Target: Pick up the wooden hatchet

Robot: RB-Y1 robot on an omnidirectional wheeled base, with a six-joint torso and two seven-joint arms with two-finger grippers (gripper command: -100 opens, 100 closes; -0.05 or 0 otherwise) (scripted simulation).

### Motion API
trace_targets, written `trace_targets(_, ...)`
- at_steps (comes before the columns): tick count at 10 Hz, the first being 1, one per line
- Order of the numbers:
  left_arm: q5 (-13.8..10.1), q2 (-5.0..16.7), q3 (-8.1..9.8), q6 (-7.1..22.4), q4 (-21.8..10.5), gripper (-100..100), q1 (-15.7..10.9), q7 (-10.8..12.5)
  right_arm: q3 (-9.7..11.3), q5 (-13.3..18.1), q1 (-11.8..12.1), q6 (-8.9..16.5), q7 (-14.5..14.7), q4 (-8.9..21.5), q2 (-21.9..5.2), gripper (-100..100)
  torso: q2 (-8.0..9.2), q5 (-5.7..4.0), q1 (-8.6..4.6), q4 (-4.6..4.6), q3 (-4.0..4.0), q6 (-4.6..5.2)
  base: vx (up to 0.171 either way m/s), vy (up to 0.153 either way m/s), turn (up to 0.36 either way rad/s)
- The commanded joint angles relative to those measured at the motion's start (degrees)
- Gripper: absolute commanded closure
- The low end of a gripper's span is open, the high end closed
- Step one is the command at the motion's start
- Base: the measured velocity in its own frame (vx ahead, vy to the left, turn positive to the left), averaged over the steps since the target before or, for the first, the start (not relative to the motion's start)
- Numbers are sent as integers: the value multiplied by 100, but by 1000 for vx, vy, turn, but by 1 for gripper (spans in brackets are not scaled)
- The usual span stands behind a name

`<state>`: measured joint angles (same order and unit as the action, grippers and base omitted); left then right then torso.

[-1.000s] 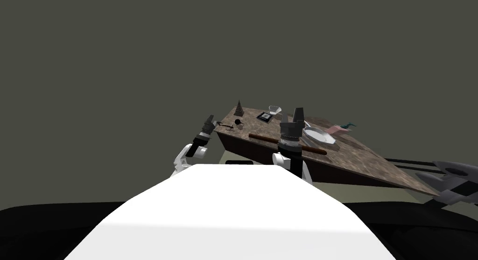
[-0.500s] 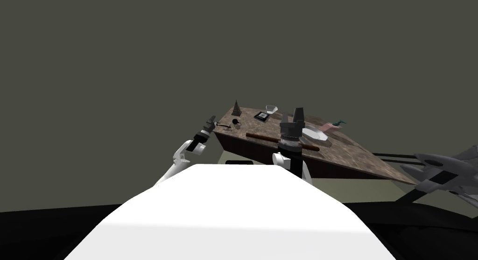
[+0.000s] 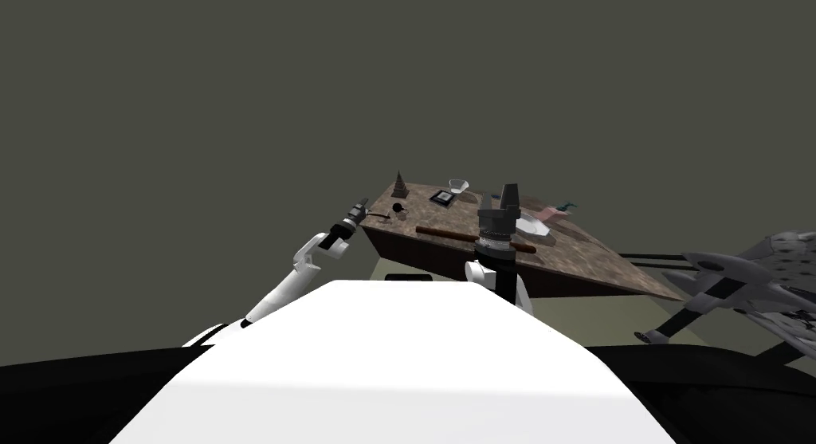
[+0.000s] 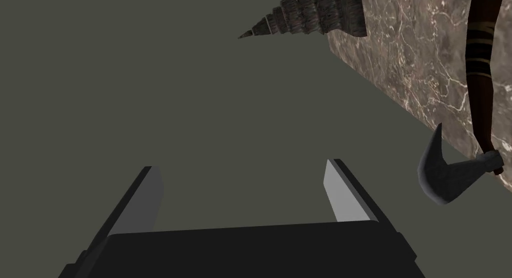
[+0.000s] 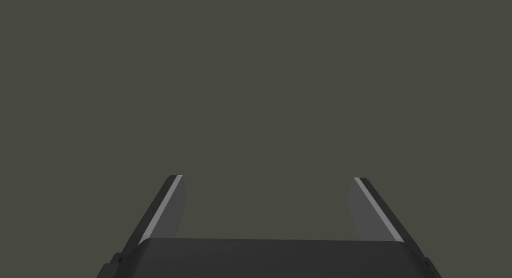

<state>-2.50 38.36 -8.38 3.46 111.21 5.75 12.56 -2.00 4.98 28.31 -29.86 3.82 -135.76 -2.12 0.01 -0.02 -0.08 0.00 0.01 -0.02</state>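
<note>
Right gripper (image 5: 267, 178): raised in front of the counter (image 4: 410, 65), fingers wide apart, empty. Left gripper (image 4: 241, 165): fully spread, empty, near the counter's corner. Hatchet (image 4: 481, 105): dark handle on the counter, grey head overhanging its edge, near the left gripper, not touching.

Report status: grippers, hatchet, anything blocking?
Left gripper open, right gripper open, both empty. Hatchet at table edge, beside left gripper, ungripped. Nothing between.

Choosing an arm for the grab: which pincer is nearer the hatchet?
Left. The left pincer, open, is off the table corner beside the hatchet; the right pincer, open, is raised farther along the table's near edge.
</note>
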Motion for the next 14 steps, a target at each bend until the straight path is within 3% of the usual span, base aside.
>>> trace_targets(1,-19,35,-14,172,-8,-100,-45,5,0,0,0,0,0,0,0,0,0,0,0,0,0,0,-2,-12,18)
trace_targets(2,-180,278,-83,395,-191,-100,-259,48,0,0,0,0,0,0,0,0,0,1,4,0,0,-1,-1,-19,-91)
trace_targets(3,-180,278,-83,506,-191,-100,-259,48,0,0,0,0,0,0,0,0,-1,0,3,0,0,2,-1,-16,-55)
trace_targets(4,-360,507,-156,715,-380,-100,-477,89,0,0,0,0,0,0,0,0,-1,1,3,0,0,0,-2,-26,-87)
trace_targets(5,-360,507,-156,848,-380,-100,-477,89,0,0,0,0,0,0,0,0,-1,0,1,0,0,1,1,-18,-44)
trace_targets(6,-558,719,-232,1022,-572,-100,-697,126,0,0,0,0,0,0,0,0,-1,1,3,0,-1,0,4,-15,-112)
trace_targets(7,-558,719,-232,1186,-572,-100,-697,126,0,0,0,0,0,0,0,0,-3,0,4,0,-2,2,5,-6,-52)
trace_targets(8,-774,913,-310,1336,-768,-100,-919,160,0,0,0,0,0,0,0,0,-3,2,7,-1,-1,-2,5,-7,-89)
trace_targets(10,-774,913,-310,1546,-768,-100,-919,160,0,0,0,0,0,0,0,0,-3,2,8,-1,-2,-2,3,-1,-31)
trace_targets(11,-1005,1086,-390,1781,-967,-100,-1140,191,0,0,0,0,0,0,0,0,-1,2,10,0,-1,-2,3,0,-69)
trace_targets(12,-1005,1086,-390,1898,-967,-100,-1140,191,0,0,0,0,0,0,0,0,-2,2,10,0,-1,1,4,4,-69)
trace_targets(13,-1251,1237,-471,2086,-1165,-100,-1341,217,0,0,0,0,0,0,0,0,-1,3,11,0,-1,-2,5,7,-123)
trace_targets(14,-1251,1237,-471,2251,-1167,-100,-1359,217,0,0,0,0,0,0,0,0,-3,2,12,0,-2,1,5,11,-54)
